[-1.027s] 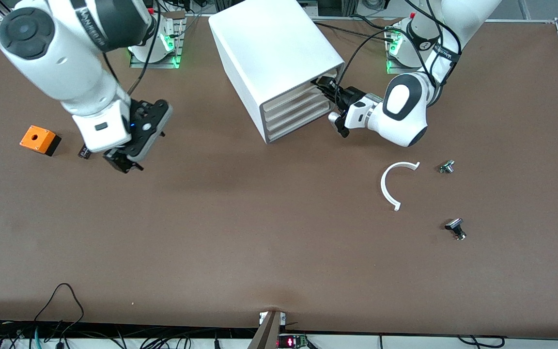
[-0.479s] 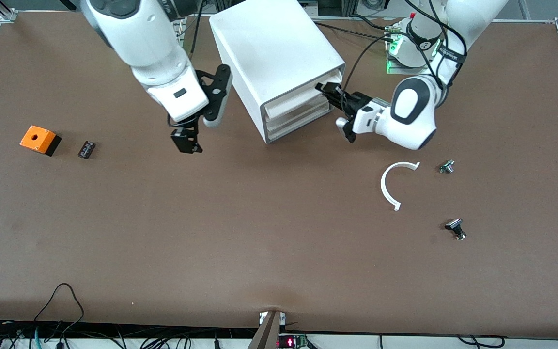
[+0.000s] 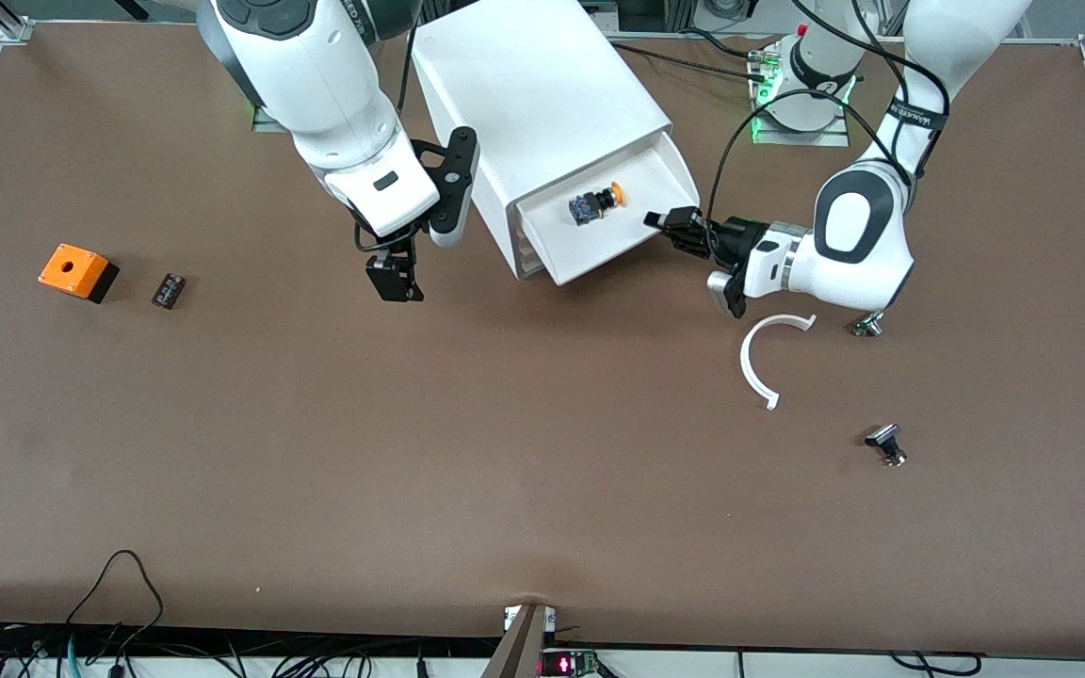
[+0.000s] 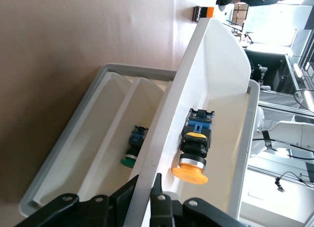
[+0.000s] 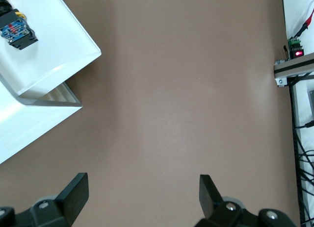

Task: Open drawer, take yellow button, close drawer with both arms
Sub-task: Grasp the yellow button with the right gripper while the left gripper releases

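Observation:
The top drawer (image 3: pixel 599 247) is pulled out of the white cabinet (image 3: pixel 533 85). The button (image 3: pixel 596 203), with its orange cap and black body, lies on its side in the drawer. My left gripper (image 3: pixel 670 223) is shut on the drawer's front wall (image 4: pixel 167 119), one finger on each side of it (image 4: pixel 147 188). The button (image 4: pixel 194 149) lies just inside that wall. My right gripper (image 3: pixel 395 278) is open and empty over bare table beside the cabinet, toward the right arm's end. The right wrist view shows its fingers spread wide (image 5: pixel 143 189), and the drawer (image 5: pixel 54 45) and the button (image 5: pixel 14 28).
A lower drawer holds a green-capped button (image 4: pixel 131 149). An orange box with a hole (image 3: pixel 76 270) and a small black part (image 3: pixel 169 289) lie toward the right arm's end. A white C-shaped ring (image 3: pixel 752 363) and two small parts (image 3: pixel 868 325) (image 3: pixel 886 444) lie near the left arm.
My left gripper has pulled the top drawer out, and the button now shows. My right arm has swung from near the orange box to beside the cabinet.

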You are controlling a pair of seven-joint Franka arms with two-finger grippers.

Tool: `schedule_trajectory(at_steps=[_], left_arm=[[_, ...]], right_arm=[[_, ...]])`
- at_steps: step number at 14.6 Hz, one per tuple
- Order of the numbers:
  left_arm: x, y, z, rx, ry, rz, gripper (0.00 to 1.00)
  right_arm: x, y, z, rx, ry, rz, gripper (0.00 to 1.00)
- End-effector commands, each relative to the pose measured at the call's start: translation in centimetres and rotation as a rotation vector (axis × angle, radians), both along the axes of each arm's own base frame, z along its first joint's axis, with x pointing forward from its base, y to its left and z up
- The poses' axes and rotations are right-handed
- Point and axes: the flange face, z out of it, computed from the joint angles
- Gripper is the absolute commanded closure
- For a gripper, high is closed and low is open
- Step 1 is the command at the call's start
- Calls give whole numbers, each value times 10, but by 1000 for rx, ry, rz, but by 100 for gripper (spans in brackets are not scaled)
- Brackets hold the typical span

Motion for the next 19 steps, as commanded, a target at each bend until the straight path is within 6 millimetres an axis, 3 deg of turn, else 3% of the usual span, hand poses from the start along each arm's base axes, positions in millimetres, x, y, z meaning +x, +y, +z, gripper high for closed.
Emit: schedule_trajectory(at_steps=[1,2,4,6,9,11,16,19], left_arm=[[17,14,-7,81,-29,55,95],[23,17,-7,83,-36,63,93],[29,24,-7,85,-38,78,72],[31,31,-6,82,-50,85,0],[35,37,5,89,-60,104,0],[37,47,19,126,-94,90,0],[71,93,105,527,-218,20,0],[74,118,137,696,-278,5,0]], right_arm=[[-17,44,4,-3,9,88,0],[-27,57,5,-25,6,116,0],[-40,70,17,-38,-9,148,0],[-49,86,14,-30,6,172,0],[-49,120,-16,-32,121,224,0],[-60,153,-41,-62,137,328,0],[-75,187,-71,-52,121,373,0],[-88,207,-86,-60,98,392,0]])
